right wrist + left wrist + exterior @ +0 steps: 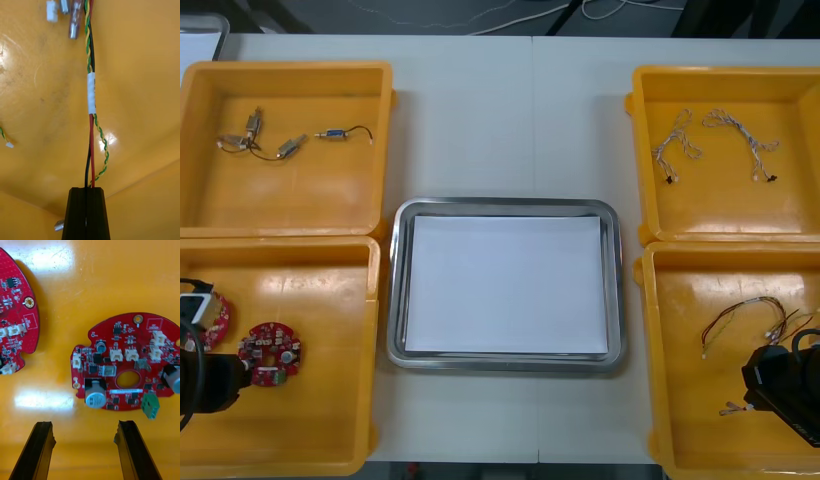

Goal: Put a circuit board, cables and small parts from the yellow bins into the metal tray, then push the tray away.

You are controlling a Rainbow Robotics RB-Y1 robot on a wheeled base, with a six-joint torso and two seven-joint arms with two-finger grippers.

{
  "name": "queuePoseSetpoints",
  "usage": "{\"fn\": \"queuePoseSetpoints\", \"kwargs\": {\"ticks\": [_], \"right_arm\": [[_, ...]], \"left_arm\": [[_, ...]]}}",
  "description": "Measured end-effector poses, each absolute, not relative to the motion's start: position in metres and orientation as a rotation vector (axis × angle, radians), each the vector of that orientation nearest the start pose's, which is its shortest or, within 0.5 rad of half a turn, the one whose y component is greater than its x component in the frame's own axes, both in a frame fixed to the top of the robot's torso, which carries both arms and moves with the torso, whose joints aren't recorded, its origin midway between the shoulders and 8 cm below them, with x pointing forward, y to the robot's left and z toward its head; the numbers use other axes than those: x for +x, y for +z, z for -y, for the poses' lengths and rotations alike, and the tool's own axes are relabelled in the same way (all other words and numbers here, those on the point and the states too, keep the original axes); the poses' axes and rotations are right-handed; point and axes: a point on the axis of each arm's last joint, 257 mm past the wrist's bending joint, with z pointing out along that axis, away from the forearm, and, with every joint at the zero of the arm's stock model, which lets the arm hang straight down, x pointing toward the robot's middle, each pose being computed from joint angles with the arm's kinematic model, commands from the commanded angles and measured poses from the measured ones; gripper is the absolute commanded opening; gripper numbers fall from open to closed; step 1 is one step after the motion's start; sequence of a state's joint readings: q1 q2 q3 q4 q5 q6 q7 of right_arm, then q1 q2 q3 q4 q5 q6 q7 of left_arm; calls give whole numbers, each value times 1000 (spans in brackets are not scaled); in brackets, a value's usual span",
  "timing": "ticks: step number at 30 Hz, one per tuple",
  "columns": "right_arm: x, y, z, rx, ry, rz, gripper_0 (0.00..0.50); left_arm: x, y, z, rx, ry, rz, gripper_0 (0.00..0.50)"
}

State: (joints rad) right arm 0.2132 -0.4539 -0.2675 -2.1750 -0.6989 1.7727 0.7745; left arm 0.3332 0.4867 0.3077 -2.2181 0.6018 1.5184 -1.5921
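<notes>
Cable (91,93) and circuit board (125,367) are the two things in play. The cable is a bundle of red, black and twisted yellow-green strands in the near right yellow bin (680,400), and the board lies flat in the near left yellow bin (330,420). The metal tray (612,290) sits between them on the counter, white inside, with nothing in it. The likeliest trouble is on the right. The grip is at the cable's very end, so on the lift the thin strands could slide out, or the trailing length and its connectors could drag a neighbouring cable along or catch on the bin wall. On the left, the board sits more in line with one finger than with the gap. A straight descent could therefore land that finger on the components, or nudge the second board (15,326) just beside it. The right hand (87,189) is pressed together, pinching the red and black strands. The twisted pair seems caught too, though that is hard to make out. The left hand (85,427) is spread wide above the bin floor, holding nothing, with the board just beyond its fingertips.
</notes>
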Motion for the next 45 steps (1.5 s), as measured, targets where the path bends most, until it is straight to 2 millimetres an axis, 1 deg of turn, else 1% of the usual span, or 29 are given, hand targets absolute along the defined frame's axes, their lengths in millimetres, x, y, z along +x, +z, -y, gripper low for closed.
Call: {"fn": "queuePoseSetpoints", "kwargs": {"ticks": [6,10,14,15,16,17,18,19,20,22,23,27,35,40,45], "right_arm": [[275,-325,325,1100,354,-2738,0],[275,-326,324,1102,355,-2738,0],[275,-326,324,1108,354,-2736,0],[275,-327,324,1110,352,-2734,6],[275,-327,324,1112,350,-2733,23],[275,-327,325,1114,348,-2732,209],[275,-327,325,1115,346,-2732,302],[275,-328,325,1117,344,-2731,302],[275,-328,325,1119,343,-2731,412],[275,-328,326,1121,339,-2729,493],[275,-328,326,1122,336,-2728,500],[275,-327,328,1122,323,-2723,500],[284,-319,333,1095,297,-2700,500],[293,-309,347,1054,248,-2679,500],[304,-300,363,1016,208,-2638,500]], "left_arm": [[287,-297,-377,28,26,-2708,500],[286,-290,-371,55,23,-2704,500],[286,-292,-363,56,4,-2701,500],[287,-293,-360,53,-5,-2699,500],[288,-294,-357,49,-12,-2695,500],[289,-295,-355,45,-15,-2688,500],[292,-297,-353,42,-14,-2678,500],[296,-298,-351,40,-6,-2661,500],[299,-299,-350,41,6,-2644,500],[303,-302,-344,54,17,-2626,500],[304,-304,-342,63,20,-2619,500],[303,-311,-332,89,15,-2610,500],[302,-316,-330,97,25,-2595,500],[308,-315,-329,103,37,-2561,500],[313,-317,-331,99,47,-2541,482]]}}
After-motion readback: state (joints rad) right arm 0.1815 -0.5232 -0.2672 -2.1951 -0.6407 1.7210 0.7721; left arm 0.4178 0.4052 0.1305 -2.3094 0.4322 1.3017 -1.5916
